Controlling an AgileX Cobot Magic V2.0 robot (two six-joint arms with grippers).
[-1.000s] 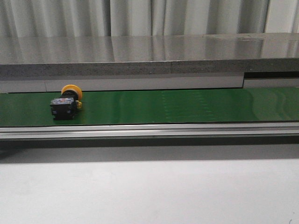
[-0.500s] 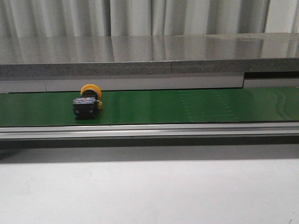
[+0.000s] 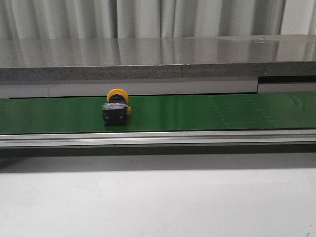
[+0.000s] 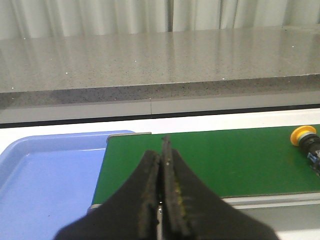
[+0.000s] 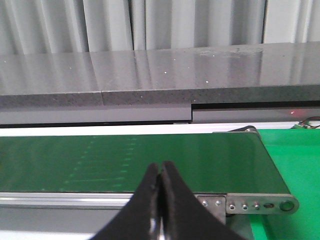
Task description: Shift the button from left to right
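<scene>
The button (image 3: 116,109), a yellow-orange cap on a black boxy body with blue marks, lies on the green conveyor belt (image 3: 207,112), left of the middle in the front view. It also shows at the edge of the left wrist view (image 4: 306,142), partly cut off. My left gripper (image 4: 161,150) is shut and empty, near the belt's left end, well apart from the button. My right gripper (image 5: 160,167) is shut and empty, near the belt's right end. Neither gripper shows in the front view.
A blue tray (image 4: 45,180) sits off the belt's left end. A bright green surface (image 5: 295,160) lies past the belt's right end. A grey stone ledge (image 3: 158,61) runs behind the belt, and an aluminium rail (image 3: 158,138) runs along its front.
The button has travelled to the right along the belt, from the far left toward the middle. Both grippers stay out of the front view.
</scene>
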